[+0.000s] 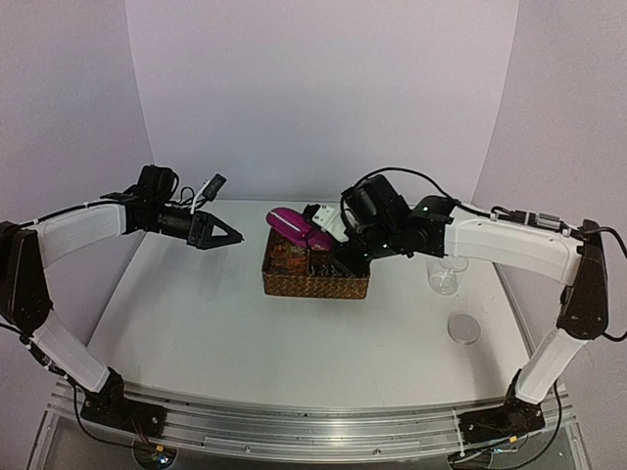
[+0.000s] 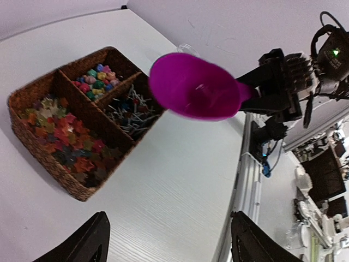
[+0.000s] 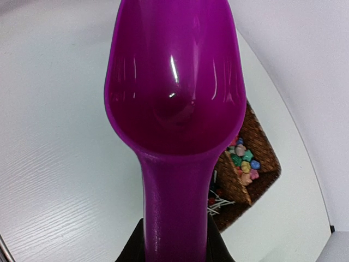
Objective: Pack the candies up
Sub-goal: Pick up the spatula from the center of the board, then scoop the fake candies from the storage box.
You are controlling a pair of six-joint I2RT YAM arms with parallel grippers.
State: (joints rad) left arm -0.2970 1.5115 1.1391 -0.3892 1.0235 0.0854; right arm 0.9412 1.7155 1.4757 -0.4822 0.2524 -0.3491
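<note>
One empty scoop (image 3: 173, 93) is clamped by right gripper (image 2: 260, 90) over basket (image 1: 315, 284), likely to dig candies (image 2: 97, 79); left gripper (image 1: 223, 233) is moving, still opening, left of basket.

Scoop (image 3: 174, 103): glossy smooth magenta plastic, sharp highlights. Basket (image 2: 41, 147): rough woven wicker, brown, matt. Candies (image 2: 97, 79): small, slightly shiny, mixed colours. Table (image 2: 180, 180): white matt top, faint wood-grain texture. Jar (image 1: 443, 278) near table's right edge: clear, glass or plastic, can't tell. Rail (image 1: 313, 429) along near edge: bare silvery metal. Arm shells (image 1: 509, 245): white smooth plastic.
</note>
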